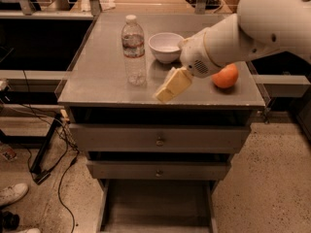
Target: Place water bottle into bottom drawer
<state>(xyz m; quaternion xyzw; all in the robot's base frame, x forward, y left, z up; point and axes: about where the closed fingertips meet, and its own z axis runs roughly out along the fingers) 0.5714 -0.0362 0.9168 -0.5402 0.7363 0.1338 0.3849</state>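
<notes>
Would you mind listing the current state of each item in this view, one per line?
water bottle: upright, capped, on the cabinet top, not held.
bottom drawer: pulled open, nothing visible inside.
top drawer: shut.
middle drawer: shut.
white bowl: upright, beside the bottle.
orange: resting at the right.
gripper: over the cabinet top, right of the bottle, apart from it.

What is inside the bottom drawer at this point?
Only its bare grey floor shows in the open bottom drawer; the back is covered by the middle drawer. The water bottle stands on the cabinet top, and the gripper hovers beside it.
</notes>
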